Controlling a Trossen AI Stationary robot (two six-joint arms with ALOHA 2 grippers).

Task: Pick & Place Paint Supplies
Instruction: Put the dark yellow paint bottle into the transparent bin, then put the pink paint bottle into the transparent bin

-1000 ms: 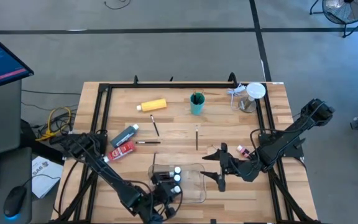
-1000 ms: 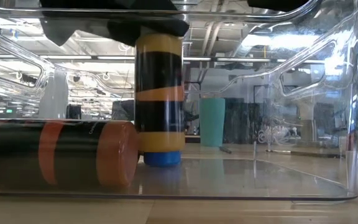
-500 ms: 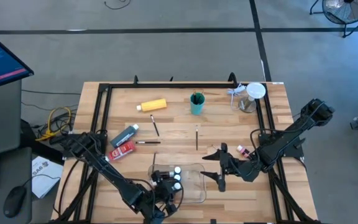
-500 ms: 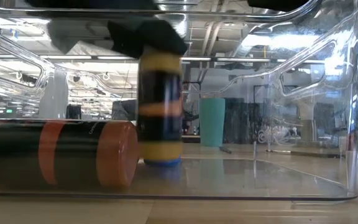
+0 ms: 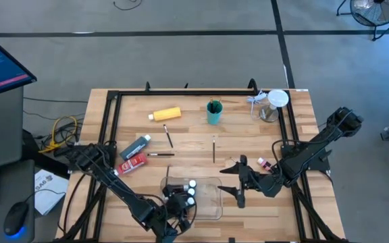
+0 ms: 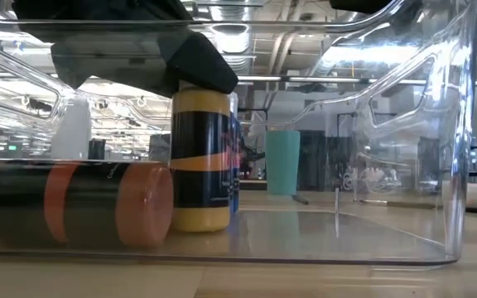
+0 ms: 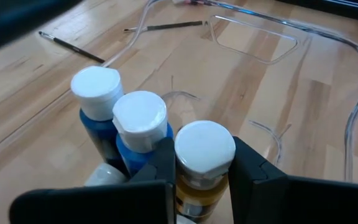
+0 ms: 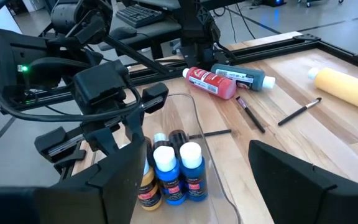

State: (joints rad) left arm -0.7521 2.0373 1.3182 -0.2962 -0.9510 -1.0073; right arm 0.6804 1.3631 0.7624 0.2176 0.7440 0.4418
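Paint bottle [image 7: 204,162], yellow-labelled and white-capped, stands upright in the clear tray [image 5: 211,202] at lower centre, beside two blue bottles [image 7: 135,134]; left gripper [image 7: 201,171] clamps it, seemingly to seat it; right gripper [image 5: 238,179] waits spread.

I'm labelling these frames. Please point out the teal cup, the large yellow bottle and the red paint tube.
teal cup [image 5: 213,114]: high view, outer wall.
large yellow bottle [image 5: 167,114]: high view, middle of its body.
red paint tube [image 8: 213,83]: right wrist view, middle of its body.

Two black jointed arms [image 5: 113,185], blocky dark fingers [image 7: 253,171], looping cables.
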